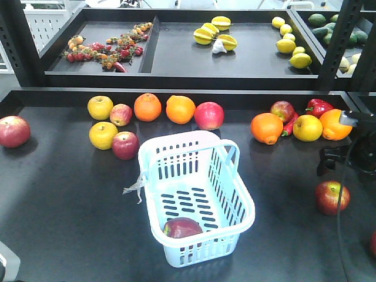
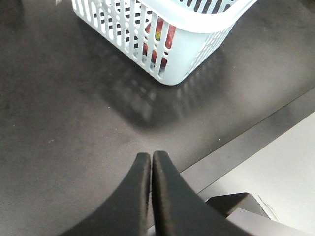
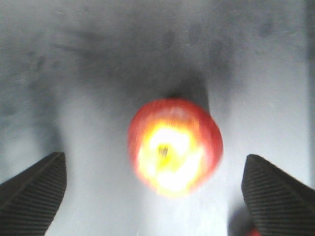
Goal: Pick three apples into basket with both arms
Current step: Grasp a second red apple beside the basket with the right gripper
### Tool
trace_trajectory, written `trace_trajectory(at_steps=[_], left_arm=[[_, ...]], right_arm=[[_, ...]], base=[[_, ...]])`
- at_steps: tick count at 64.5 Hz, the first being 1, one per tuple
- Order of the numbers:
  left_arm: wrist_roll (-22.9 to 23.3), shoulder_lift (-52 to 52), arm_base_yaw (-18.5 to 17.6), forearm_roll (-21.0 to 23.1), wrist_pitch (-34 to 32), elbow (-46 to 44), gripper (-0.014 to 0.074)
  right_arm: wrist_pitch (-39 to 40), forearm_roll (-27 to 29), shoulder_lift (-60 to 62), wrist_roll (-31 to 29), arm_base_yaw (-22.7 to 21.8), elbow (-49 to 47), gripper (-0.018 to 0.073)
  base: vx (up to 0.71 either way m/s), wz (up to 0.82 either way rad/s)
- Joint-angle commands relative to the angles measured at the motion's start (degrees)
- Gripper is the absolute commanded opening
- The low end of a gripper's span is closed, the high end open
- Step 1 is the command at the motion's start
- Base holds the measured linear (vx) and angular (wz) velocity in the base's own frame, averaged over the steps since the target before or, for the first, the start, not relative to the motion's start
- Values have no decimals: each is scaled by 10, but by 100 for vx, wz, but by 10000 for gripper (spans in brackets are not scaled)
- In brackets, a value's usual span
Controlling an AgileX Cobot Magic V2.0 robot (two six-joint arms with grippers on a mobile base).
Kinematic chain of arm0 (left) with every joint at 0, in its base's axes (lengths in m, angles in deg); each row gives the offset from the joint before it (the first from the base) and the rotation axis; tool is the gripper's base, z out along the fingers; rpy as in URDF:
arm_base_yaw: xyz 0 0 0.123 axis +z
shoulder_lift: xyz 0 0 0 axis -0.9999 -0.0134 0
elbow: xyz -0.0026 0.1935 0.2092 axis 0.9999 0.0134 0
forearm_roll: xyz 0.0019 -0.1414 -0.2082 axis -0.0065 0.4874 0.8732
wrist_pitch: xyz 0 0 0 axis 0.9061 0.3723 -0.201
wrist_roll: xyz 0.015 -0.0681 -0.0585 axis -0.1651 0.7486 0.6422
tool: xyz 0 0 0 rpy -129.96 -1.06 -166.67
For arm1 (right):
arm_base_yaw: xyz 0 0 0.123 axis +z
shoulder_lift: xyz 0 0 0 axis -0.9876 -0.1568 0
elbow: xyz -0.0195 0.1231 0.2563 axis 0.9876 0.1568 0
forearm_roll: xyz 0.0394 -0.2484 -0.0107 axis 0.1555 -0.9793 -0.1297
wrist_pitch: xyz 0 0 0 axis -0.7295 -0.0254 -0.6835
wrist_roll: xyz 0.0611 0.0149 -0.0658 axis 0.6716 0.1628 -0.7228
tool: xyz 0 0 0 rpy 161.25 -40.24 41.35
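Front view: a dark red apple lies inside the basket. A streaked apple sits on the table just below the right arm.

Left wrist view: the left gripper is pinched closed on nothing, away from the basket's corner.

Right wrist view, blurred: the right gripper is spread wide. Probably the same streaked apple is centred between its fingers, untouched.

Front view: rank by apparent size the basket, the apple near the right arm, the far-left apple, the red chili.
1. basket
2. right-side apple and far-left apple, too alike to rank
3. red chili
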Motion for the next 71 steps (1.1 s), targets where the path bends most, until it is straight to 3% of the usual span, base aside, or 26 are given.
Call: trace_trajectory(at_steps=[1,30,40,49,59,71], left_arm=[[4,1,-1,11,-28,-15,-8],[4,1,-1,10,-28,-15,-8],[4,1,-1,10,-28,-15,-8],[4,1,-1,10,-28,-15,-8],[4,1,-1,10,-28,-15,-8],[4,1,-1,10,-28,-15,-8]], right_arm=[[11,1,3,-1,-2,-27,680],[23,-1,-85,12,-2,-49,646],[27,-1,-92,13,-2,-49,595],[17,0,-92,21,-2,-49,479],[-6,4,-84,21,-2,-49,269],[-41,42,-40,-40,-2,-49,13]], base=[[0,0],[0,0],[0,0],[0,0],[0,0],[0,0]])
